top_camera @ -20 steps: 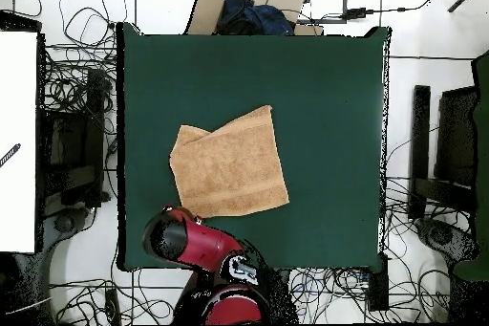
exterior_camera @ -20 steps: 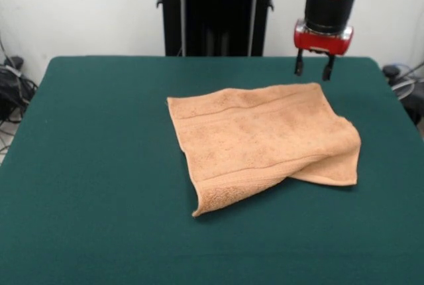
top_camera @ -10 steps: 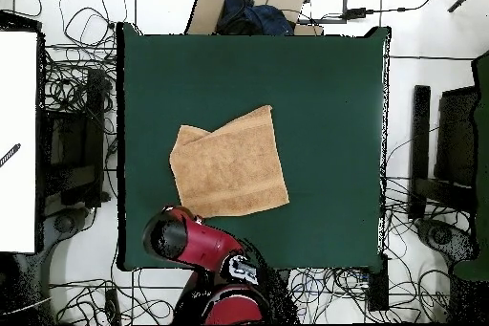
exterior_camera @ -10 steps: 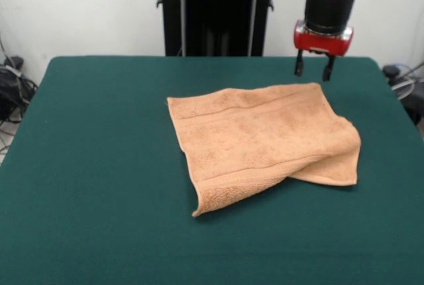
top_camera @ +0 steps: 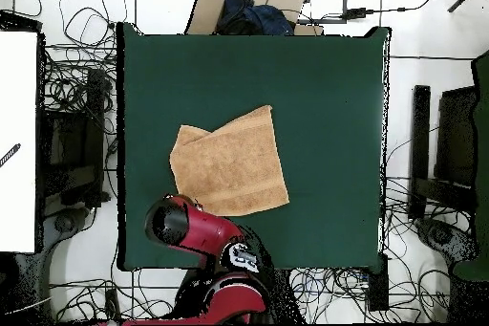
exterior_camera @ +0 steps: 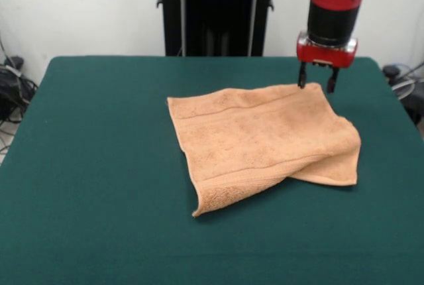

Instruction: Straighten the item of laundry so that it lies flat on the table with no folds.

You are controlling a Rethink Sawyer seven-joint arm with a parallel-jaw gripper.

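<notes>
One towel (exterior_camera: 265, 138) corner lies flat beneath the parted pincer (exterior_camera: 317, 86).

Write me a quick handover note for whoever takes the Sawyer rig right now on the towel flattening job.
Gripper: open, empty, fingers pointing down at the towel's far corner on the right of the front view; contact cannot be confirmed.
Towel: peach-orange, near the middle of the green table, clear of every edge.
Done: nothing grasped yet; the arm is only lined up over that corner.
Left: in the front view the right side is folded under, and the near corner is lifted with a curled edge. Likely next step is to pinch a corner and pull the fold open, then check both views for flatness.
</notes>
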